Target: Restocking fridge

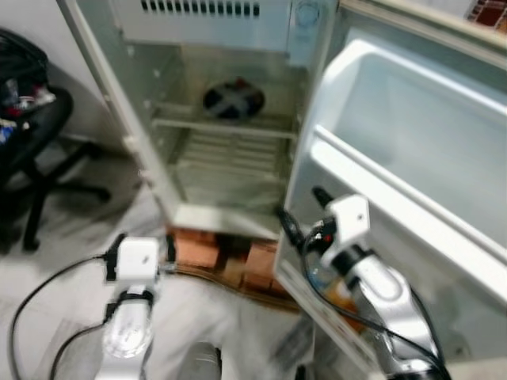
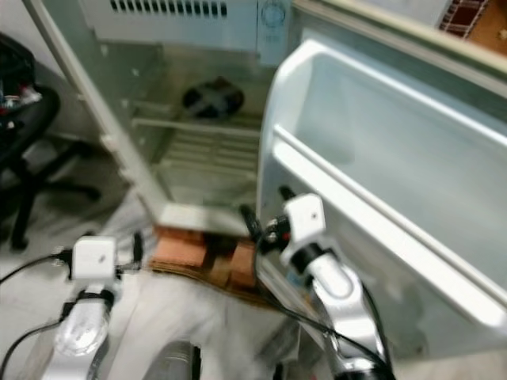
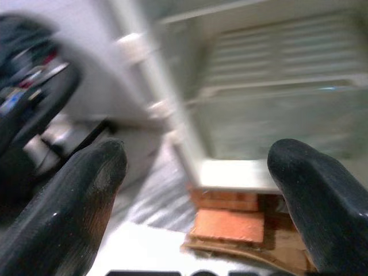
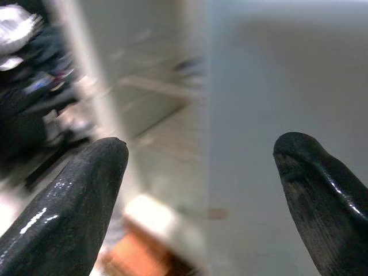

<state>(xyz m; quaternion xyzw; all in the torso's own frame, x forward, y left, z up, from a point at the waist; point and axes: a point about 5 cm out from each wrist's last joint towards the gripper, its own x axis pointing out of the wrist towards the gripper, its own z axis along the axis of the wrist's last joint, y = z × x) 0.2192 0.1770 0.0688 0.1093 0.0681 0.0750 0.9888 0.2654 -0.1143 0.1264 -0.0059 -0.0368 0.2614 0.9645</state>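
The fridge stands open ahead of the robot, its cabinet nearly bare: one wire shelf across the middle and a round dark item sitting on it. Its door swings wide to the robot's right, with two moulded door racks, the lower one holding a clear bottle and an orange item. The cabinet's base rests on reddish bricks, about three showing, set on the floor.

The right pincer hovers at the door's inner edge, fingers spread apart and clamped on nothing; the right wrist view shows its two fingertips straddling that edge. The left pincer is low, near the bricks, its fingers likewise apart and empty.

No item to stock is in either pincer, so the step looks like readying the fridge. Done well, the door should be held fully open and the arms kept off the trailing cables before fetching goods.

One office chair stands at the left.
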